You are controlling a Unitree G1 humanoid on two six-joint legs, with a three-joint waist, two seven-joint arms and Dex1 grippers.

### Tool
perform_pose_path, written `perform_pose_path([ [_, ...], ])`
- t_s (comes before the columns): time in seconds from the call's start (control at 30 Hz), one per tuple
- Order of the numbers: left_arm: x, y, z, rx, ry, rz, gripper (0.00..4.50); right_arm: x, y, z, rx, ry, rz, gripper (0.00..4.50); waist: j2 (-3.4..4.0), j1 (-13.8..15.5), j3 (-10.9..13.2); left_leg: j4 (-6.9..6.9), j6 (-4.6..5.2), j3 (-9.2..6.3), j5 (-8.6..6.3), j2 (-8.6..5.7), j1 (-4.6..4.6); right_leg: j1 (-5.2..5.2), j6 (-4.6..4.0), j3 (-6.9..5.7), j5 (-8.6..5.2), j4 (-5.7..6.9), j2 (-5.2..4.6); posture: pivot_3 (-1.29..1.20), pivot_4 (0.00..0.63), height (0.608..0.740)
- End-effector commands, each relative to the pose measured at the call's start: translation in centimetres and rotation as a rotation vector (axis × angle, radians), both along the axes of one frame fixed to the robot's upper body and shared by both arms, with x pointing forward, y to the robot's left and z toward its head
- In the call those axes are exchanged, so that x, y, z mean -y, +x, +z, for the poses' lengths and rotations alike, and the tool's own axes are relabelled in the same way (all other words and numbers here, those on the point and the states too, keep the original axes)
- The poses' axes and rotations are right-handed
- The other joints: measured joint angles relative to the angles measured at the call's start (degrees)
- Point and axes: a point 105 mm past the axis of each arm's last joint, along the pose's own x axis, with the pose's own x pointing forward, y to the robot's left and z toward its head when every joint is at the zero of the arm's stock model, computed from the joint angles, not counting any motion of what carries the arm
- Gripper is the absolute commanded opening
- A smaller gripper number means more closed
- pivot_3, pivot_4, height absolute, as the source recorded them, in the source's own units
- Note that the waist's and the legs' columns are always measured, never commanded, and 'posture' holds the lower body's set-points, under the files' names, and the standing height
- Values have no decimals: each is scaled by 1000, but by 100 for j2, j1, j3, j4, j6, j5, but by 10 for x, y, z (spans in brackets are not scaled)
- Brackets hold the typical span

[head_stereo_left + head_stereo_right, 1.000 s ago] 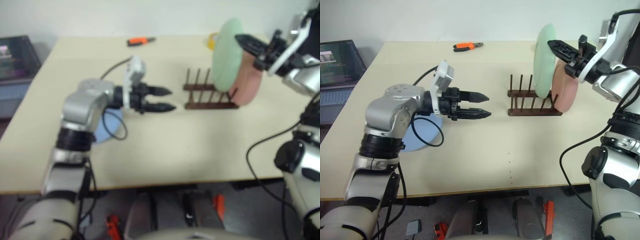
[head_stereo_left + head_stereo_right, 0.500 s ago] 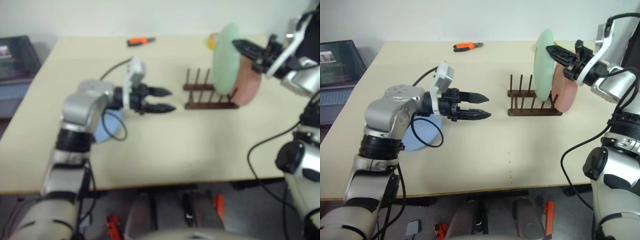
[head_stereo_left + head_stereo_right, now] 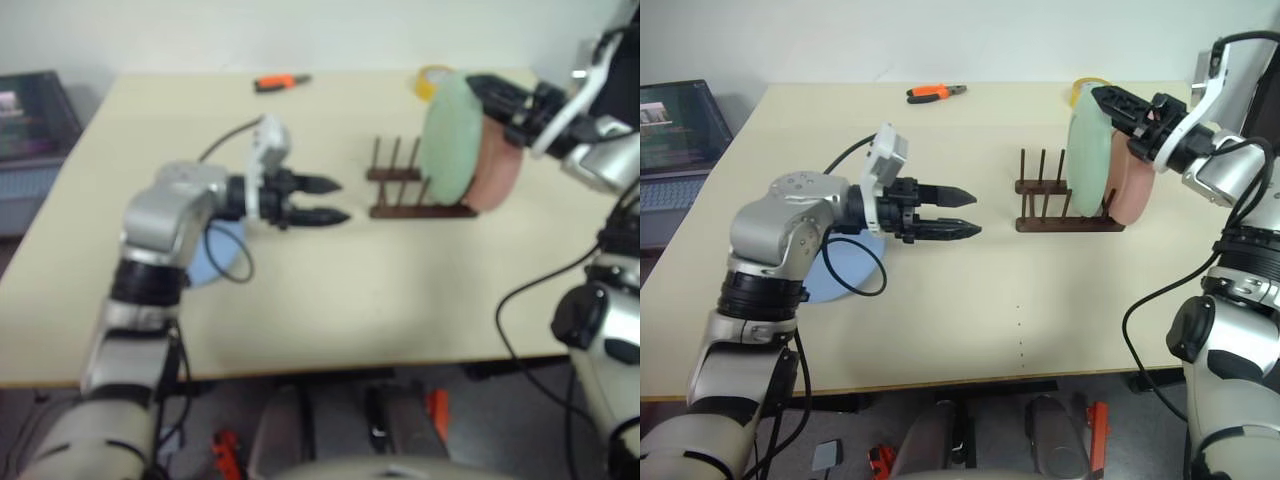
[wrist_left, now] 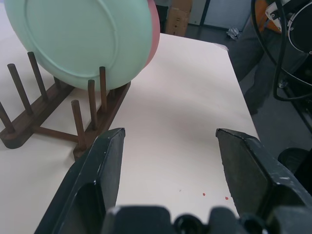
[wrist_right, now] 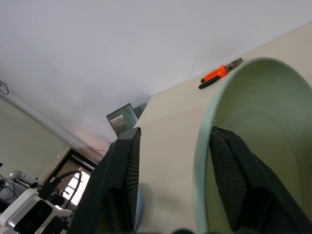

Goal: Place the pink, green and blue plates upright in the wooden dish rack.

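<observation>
Green plate (image 3: 1087, 135) stands upright in the wooden dish rack (image 3: 1065, 198) against the pink plate (image 3: 1132, 180) at its 3 o'clock, right gripper (image 3: 1118, 103) spread astride its rim, left gripper (image 3: 962, 211) open at 9 o'clock, blue plate (image 3: 840, 265) flat on the table (image 3: 970, 330).

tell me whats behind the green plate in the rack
The pink plate stands directly behind the green plate in the wooden dish rack. A broad part of it shows on the right; the rest is covered by the green plate, so the peg slot it sits in cannot be seen.
</observation>
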Motion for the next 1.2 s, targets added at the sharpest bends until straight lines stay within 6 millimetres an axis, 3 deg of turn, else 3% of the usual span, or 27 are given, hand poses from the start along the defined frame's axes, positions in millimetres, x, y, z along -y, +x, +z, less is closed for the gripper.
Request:
perform_pose_path([
  [0.03,4,-6,13,55,-17,-30,3291,4,-9,22,111,-39,-23,2302,0,0,0,0,0,0,0,0,0,0,0,0,0,0,0,0,150,740],
  [0.5,4,-6,13,55,-14,-28,3291,3,5,15,158,-235,-172,2302,0,1,0,2,0,1,0,-1,1,1,0,1,0,1,0,0,150,740],
  [0.7,1,-5,13,56,-13,-16,3291,3,1,24,226,-325,-205,2302,0,1,0,1,0,-1,0,1,1,-1,0,0,0,2,2,0,150,740],
  [0.8,-11,2,22,72,-31,41,3291,0,-17,44,336,-428,-213,2302,1,5,2,1,0,0,0,0,0,-1,0,0,0,1,1,0,150,740],
  [0.9,-28,9,34,106,-38,117,3291,-13,-39,63,455,-519,-169,2302,3,0,3,-1,0,0,0,2,0,-4,0,0,-1,-1,2,0,150,740],
  [1.03,-79,23,54,189,15,318,3291,-37,-61,71,556,-599,-95,2302,3,-24,3,-1,0,-3,0,11,5,-5,-3,0,-3,5,13,0,150,740],
  [1.2,-167,38,71,268,152,642,3291,-79,-61,27,599,-798,-12,2302,2,-17,2,1,-1,-4,0,70,14,-4,-27,-6,-1,7,35,0,150,740],
])
